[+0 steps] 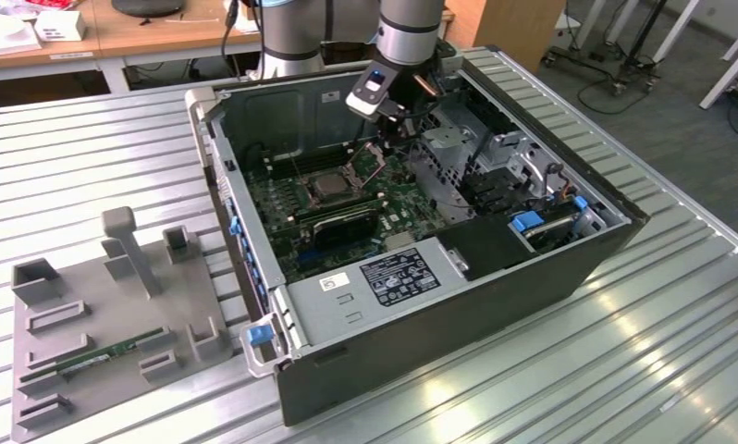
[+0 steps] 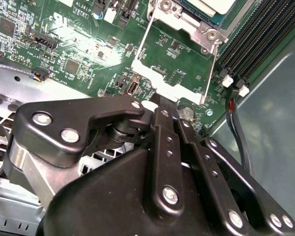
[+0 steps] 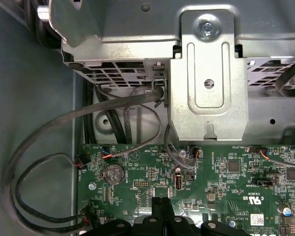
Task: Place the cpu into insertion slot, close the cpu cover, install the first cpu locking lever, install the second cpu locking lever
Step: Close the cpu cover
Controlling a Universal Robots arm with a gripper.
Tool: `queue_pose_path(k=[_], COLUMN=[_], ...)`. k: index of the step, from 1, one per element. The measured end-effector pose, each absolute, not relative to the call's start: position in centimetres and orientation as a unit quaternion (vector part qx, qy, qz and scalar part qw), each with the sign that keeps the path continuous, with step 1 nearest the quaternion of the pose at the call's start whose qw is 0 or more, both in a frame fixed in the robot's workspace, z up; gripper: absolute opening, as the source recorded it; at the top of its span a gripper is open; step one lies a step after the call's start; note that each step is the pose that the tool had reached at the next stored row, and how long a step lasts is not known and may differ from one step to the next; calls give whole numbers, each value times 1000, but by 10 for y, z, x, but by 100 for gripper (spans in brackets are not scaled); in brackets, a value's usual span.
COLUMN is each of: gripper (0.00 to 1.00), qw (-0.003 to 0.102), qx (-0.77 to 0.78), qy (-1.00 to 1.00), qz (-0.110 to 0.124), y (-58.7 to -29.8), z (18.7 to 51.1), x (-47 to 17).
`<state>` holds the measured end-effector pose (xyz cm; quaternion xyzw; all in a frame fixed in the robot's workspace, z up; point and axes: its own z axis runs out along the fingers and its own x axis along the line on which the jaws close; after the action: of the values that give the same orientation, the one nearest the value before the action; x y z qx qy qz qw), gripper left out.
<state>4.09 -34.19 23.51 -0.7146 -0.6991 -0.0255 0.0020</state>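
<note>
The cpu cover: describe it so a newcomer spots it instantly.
In the open computer case, on the green motherboard, the cpu cover stands raised on its hinge. It alone is a thin silvery frame with board showing through its cut-out.

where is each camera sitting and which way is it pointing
Exterior view: off the arm, high up, looking down into the open computer case on the slatted table; the arm and gripper show.
Second wrist view: on the wrist, looking along the gripper to the open cpu cover its tips meet.
First wrist view: on the wrist, facing the motherboard and a metal bracket; gripper tips show.
Shared: both wrist views show gripper and motherboard.
</note>
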Motion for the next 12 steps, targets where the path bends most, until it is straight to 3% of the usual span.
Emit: queue_pose_path(k=[12], gripper=[11], qw=[2], qx=[-715], qy=[-699], qz=[-26], y=[-342], z=[235], x=[38])
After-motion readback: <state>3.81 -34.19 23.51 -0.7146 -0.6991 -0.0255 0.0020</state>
